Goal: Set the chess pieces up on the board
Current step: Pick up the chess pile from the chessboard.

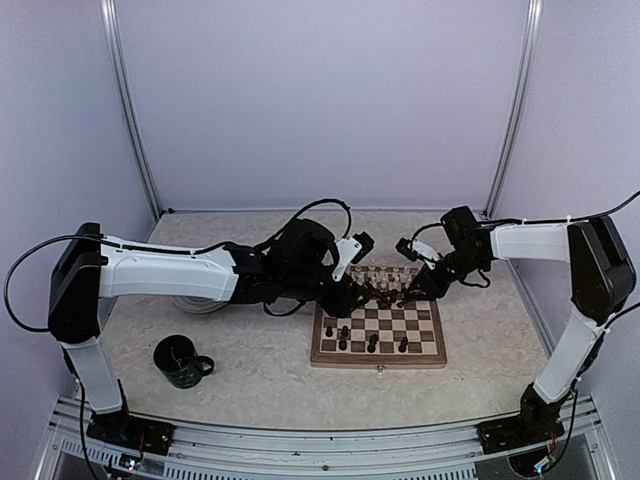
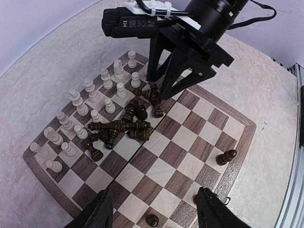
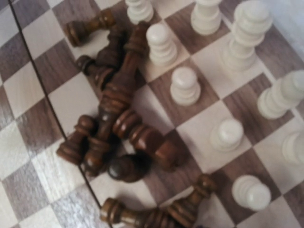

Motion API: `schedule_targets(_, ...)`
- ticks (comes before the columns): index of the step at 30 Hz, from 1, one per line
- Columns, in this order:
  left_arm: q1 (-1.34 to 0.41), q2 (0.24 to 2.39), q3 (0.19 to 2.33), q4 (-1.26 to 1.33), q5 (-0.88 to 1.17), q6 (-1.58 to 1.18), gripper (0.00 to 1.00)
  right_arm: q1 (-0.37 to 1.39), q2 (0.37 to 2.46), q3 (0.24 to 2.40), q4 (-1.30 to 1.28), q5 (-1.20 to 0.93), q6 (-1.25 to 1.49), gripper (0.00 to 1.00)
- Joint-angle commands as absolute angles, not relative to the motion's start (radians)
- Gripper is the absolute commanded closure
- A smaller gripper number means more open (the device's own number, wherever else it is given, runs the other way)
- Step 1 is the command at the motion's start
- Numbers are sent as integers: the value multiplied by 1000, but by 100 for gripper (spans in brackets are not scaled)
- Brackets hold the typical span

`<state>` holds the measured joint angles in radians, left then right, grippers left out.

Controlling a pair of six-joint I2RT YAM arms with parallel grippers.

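Chess pieces (image 2: 126,124) crowd board (image 2: 190,166) far half; few near front.

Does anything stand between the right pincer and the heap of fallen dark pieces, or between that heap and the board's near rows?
Nothing visible separates the right pincer from the heap of toppled dark brown chess pieces. Toward the near rows the checked wooden board's squares hold a few dark pieces.

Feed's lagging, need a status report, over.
Left tool open above board. Right tool at dark pieces, grip unclear. Dark pieces heaped, toppled; cream pieces standing.
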<state>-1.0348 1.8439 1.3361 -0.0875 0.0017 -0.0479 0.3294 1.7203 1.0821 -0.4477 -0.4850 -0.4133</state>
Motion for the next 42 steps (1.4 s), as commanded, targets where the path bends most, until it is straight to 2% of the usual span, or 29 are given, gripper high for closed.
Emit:
schedule_targets(1, -1038, 1864, 1370, -96, 31, -54, 40, 324, 1761, 1113, -443, -503, -418, 59)
schedule_targets(11, -1038, 1872, 1377, -104, 40, -53, 40, 329, 1792, 1115, -446, -534, -442, 54)
schedule_targets(23, -1034, 1885, 1387, -111, 64, -53, 40, 342, 1746, 1046, -483, -520, -483, 52)
schedule_targets(27, -1032, 1891, 1389, -113, 67, -55, 39, 346, 1762, 1045, -466, -508, -473, 55)
schedule_targets(32, -1032, 1890, 1388, -114, 65, -52, 40, 359, 1760, 1035, -466, -493, -483, 68)
schedule_targets(36, -1030, 1893, 1390, -115, 70, -57, 40, 369, 1735, 1003, -465, -469, -503, 76)
schedule_targets(39, -1027, 1896, 1393, -114, 81, -66, 40, 372, 1704, 973, -464, -466, -514, 78)
schedule_targets(42, -1017, 1896, 1394, -106, 113, -88, 40, 377, 1676, 947, -465, -475, -518, 87)
